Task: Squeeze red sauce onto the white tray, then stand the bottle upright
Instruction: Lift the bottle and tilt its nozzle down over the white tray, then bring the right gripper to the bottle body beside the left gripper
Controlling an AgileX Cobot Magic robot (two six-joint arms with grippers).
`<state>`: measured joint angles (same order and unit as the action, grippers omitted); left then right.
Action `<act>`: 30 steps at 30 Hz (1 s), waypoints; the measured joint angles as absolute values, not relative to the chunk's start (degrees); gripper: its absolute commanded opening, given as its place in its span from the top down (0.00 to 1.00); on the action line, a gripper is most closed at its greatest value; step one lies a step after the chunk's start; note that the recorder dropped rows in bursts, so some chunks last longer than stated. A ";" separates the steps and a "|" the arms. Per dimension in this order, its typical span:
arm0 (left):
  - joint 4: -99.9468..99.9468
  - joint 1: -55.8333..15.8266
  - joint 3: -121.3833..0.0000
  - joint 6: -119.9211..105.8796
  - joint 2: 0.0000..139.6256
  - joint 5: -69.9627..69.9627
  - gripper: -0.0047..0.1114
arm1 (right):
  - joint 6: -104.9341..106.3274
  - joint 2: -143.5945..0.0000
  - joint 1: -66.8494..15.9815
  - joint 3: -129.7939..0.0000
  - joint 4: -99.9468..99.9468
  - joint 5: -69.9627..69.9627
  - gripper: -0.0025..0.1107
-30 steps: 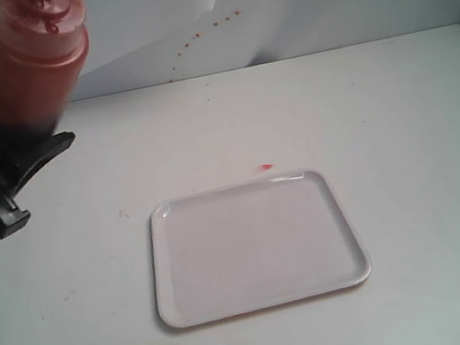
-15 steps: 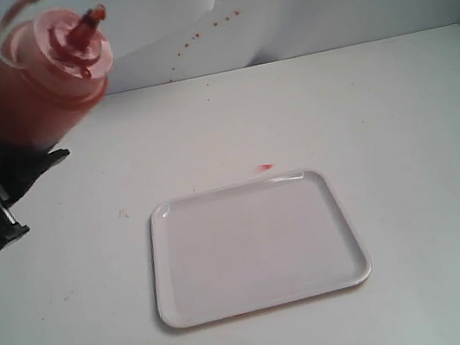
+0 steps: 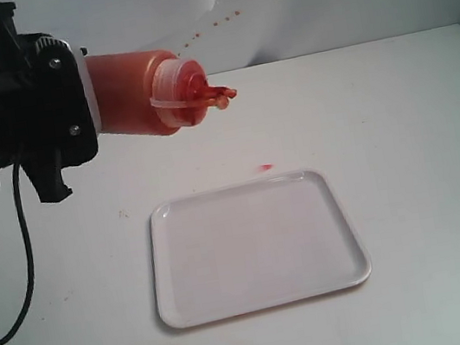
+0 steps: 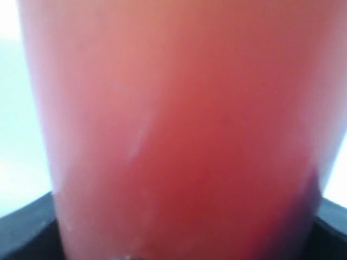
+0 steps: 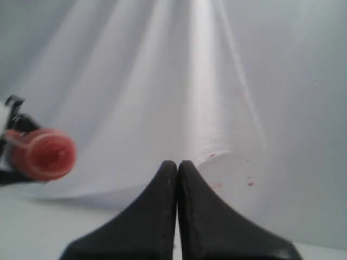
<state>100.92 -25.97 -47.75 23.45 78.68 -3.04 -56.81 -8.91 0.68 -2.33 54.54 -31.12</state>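
My left gripper (image 3: pixel 88 92) is shut on the bottle (image 3: pixel 140 92), a red-orange squeeze bottle held on its side in the air. Its pale cap and red-tipped nozzle (image 3: pixel 220 97) point right, above the table behind the white tray's left part. The white tray (image 3: pixel 262 294) lies flat at the table's middle, and no red sauce blob shows on it. In the left wrist view the bottle (image 4: pixel 179 135) fills nearly the whole picture. My right gripper (image 5: pixel 177 165) is shut on nothing; its view shows the bottle (image 5: pixel 43 154) far off.
A tiny pinkish-red smear (image 3: pixel 265 167) sits on the table just behind the tray's far rim. Red specks (image 3: pixel 215 24) dot the white backdrop cloth. The left arm's black cable (image 3: pixel 22 284) hangs down at the left.
The left arm has swung the bottle from nearly upright at the far left to lying sideways, nozzle now pointing right and nearer the tray. The tray has not moved.
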 measured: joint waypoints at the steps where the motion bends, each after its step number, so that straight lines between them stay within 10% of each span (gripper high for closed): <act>1: 100.92 -25.97 -48.01 21.99 79.03 -3.33 0.96 | -58.96 -11.78 0.68 -3.15 58.84 -33.73 0.98; 12: 100.92 -25.97 -48.04 3.10 79.03 -7.40 0.96 | -63.05 -52.40 0.68 -10.41 65.86 -61.21 0.93; 21: 100.92 -25.97 -48.04 -4.44 79.03 -8.57 0.96 | -53.97 -68.99 0.68 -10.50 65.40 -68.21 0.08; 30: 100.82 -25.97 -48.04 -8.43 79.03 -7.92 0.96 | -48.57 -74.54 0.68 -10.50 63.62 -69.07 0.05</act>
<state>100.82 -25.97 -48.04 -8.43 79.03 -7.92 -48.57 -74.54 0.68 -10.50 63.62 -69.07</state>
